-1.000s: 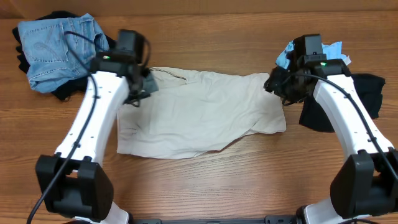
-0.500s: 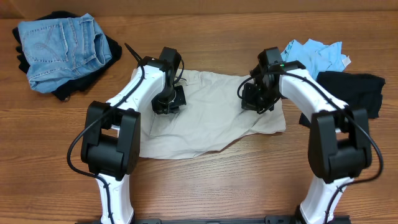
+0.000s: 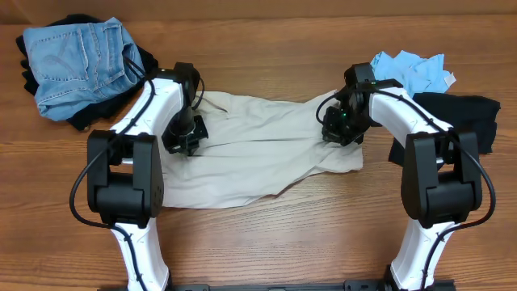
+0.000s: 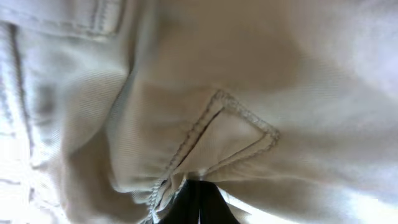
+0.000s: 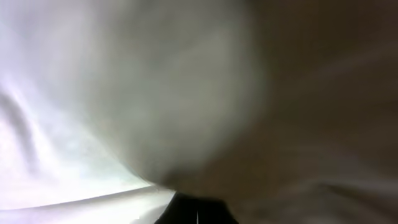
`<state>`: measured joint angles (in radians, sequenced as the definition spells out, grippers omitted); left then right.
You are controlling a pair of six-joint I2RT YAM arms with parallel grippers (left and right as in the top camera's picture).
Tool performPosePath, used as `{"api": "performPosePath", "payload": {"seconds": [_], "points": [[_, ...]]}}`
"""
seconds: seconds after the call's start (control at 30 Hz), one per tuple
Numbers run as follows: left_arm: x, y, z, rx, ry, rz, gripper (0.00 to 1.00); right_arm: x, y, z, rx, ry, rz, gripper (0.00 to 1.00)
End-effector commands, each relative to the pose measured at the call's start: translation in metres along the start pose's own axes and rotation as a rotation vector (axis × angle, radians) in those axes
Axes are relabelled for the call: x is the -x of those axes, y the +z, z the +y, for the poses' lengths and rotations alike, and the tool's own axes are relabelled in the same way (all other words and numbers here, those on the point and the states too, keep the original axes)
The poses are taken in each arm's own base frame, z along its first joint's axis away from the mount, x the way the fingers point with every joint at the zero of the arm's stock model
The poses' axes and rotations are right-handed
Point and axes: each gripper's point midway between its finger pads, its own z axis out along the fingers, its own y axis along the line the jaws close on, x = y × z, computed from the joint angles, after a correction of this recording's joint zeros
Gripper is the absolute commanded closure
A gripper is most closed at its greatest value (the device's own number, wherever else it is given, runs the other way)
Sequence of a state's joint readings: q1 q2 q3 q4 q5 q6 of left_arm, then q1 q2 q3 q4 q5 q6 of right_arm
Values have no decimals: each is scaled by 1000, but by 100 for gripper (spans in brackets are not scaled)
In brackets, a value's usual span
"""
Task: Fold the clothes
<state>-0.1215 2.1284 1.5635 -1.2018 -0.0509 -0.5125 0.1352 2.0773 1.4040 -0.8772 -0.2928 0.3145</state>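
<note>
Trousers: the cream pair [image 3: 258,153] is lying spread across the middle of the bench [image 3: 266,242], rumpled, with a long crease running through it. No clean fold is showing yet.
Left jaws: pressed together and pinching a gather of the trousers just beside a stitched pocket [image 4: 230,134]. Cloth is bunching around the dark fingertips [image 4: 186,202].
Right jaws: pressed together at the right end of the trousers. Your wrist view is being smothered by blurred cloth, so you are most likely pinching it, though I cannot tell how many layers.
Other clothes: blue denim [image 3: 77,61] is sitting at the back left over a black garment [image 3: 85,121]. The light-blue tee [image 3: 412,71] and a black piece [image 3: 452,121] are lying near the right jaws.
Risk, grip: you are holding only a thin pinch on each side — if one slips during the lift, the fold is going to land skewed.
Risk, layers: if you are catching only the top layer, the trousers will be opening out rather than folding.
Risk, neighbours: swinging the right end outward could drag the black piece or the tee along — they are lying close.
</note>
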Motion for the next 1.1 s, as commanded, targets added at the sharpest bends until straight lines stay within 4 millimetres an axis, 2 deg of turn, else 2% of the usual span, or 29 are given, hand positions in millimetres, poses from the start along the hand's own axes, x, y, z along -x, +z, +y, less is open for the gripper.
{"api": "performPosePath", "payload": {"seconds": [0.0,0.1,0.23,0.3,0.33,0.37,0.43,0.53,0.57,0.6,0.67,0.73,0.77,0.8,0.83,0.87,0.97,1.07], "points": [[25,1,72,284,-54,-64,96,17,-2,-51,-201,61,-35,96],[31,-26,79,329,-87,-95,96,26,-26,-58,-300,95,-60,96],[37,-88,81,294,-164,-209,96,31,-47,-49,-300,113,-66,96],[33,-116,83,243,-183,-277,95,31,-56,-46,-293,110,-83,96],[27,-128,80,194,-182,-294,92,32,-61,-43,-283,107,-95,96],[22,-133,74,138,-164,-288,90,31,-66,-40,-269,105,-103,96],[19,-135,54,28,-82,-266,91,31,-75,-21,-177,68,-109,96],[33,-118,25,-83,-42,-244,96,21,-78,33,93,-112,-64,96],[35,-110,18,-105,-37,-223,96,20,-76,35,96,-116,-61,96],[36,-93,8,-123,-30,-168,96,19,-75,37,94,-122,-58,96],[35,-63,5,-92,-25,-81,96,17,-73,40,88,-133,-57,96],[32,-50,5,-68,-17,-37,96,16,-70,38,85,-131,-53,93],[32,-47,8,-50,-16,-33,94,14,-66,36,83,-129,-48,85],[34,-48,14,-18,-19,-45,76,13,-63,34,82,-127,-44,72],[37,-48,24,21,-27,-59,27,10,-60,32,79,-124,-34,56],[38,-49,32,46,-35,-63,15,8,-59,31,76,-123,-29,48],[41,-52,48,43,-56,-57,18,9,-58,31,78,-123,-32,43],[44,-87,61,-3,-95,-155,16,10,-58,31,78,-124,-34,40]]}}
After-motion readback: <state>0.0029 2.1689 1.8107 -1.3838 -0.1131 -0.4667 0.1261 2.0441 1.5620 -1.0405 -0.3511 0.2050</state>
